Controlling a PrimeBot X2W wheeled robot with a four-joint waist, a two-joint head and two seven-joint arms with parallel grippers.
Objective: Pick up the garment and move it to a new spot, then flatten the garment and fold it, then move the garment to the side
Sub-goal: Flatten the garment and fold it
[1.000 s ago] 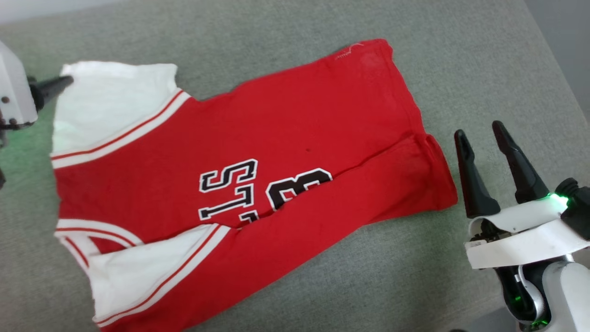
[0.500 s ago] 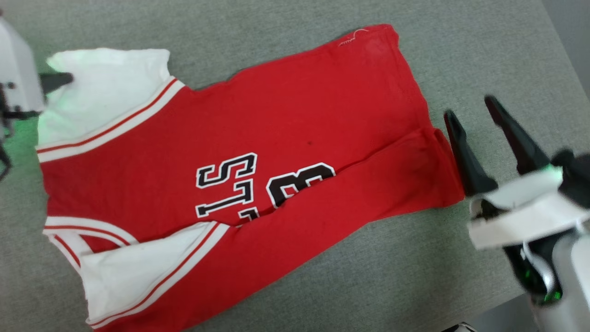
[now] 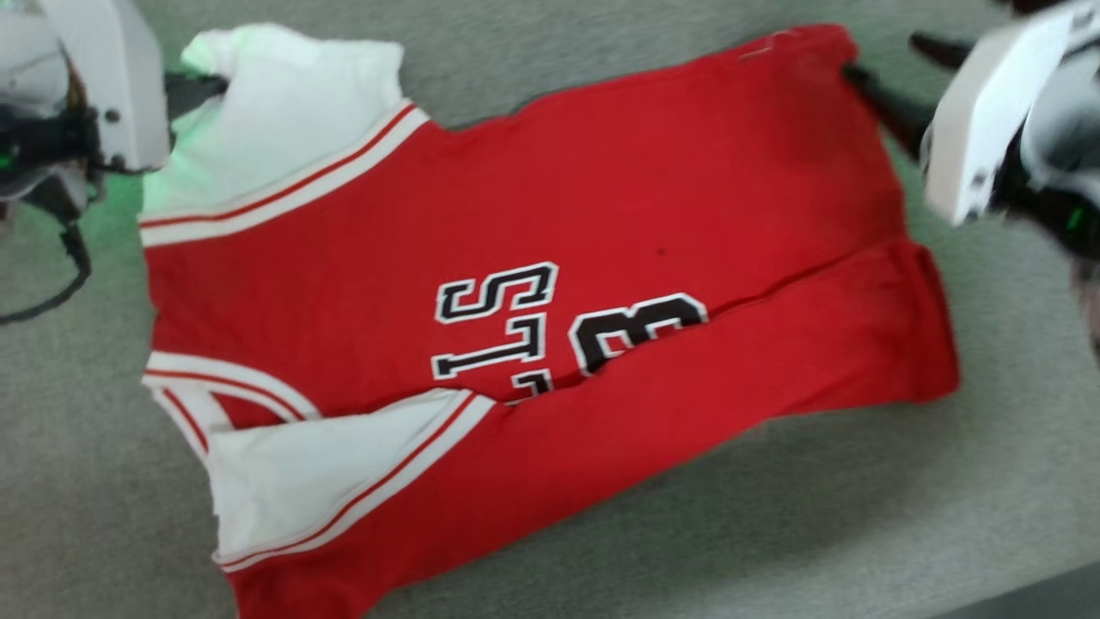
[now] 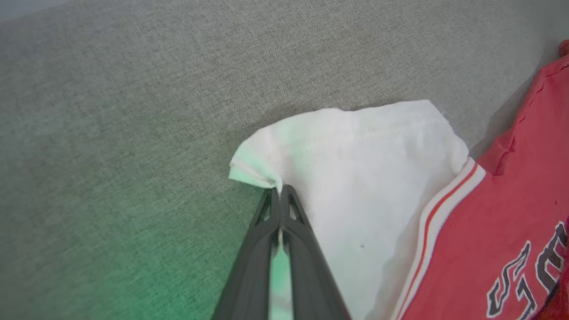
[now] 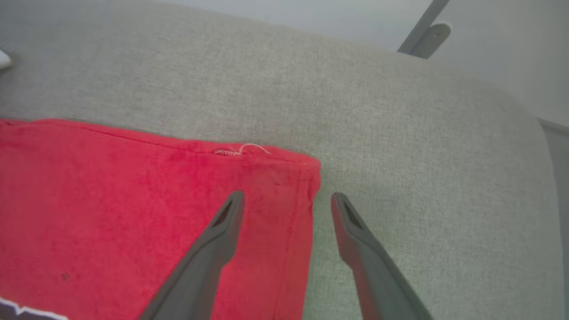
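the shirt lay spread on the grey pad, with its red body across the middle, one long side folded over the black lettering, and the collar and sleeves toward the left. the left wrist view showed what the head view blurred: the left gripper had its fingers pressed together on the hem corner of the far white sleeve, with a sliver of cloth pinched between the tips. in the head view that gripper was only a dark stub at the sleeve's edge. the right wrist view showed the right gripper spread wide, holding nothing, at the far hem corner. one finger was over red cloth and the other over bare pad just beside the edge; whether either tip touched could not be told. a loose pale thread lay on the seam there. in the head view the right arm was a smear at the top right. the shirt's near left corner was cut off by the bottom of the head view. bare pad lay open to the right of the hem, along the near side and beyond the far edge.
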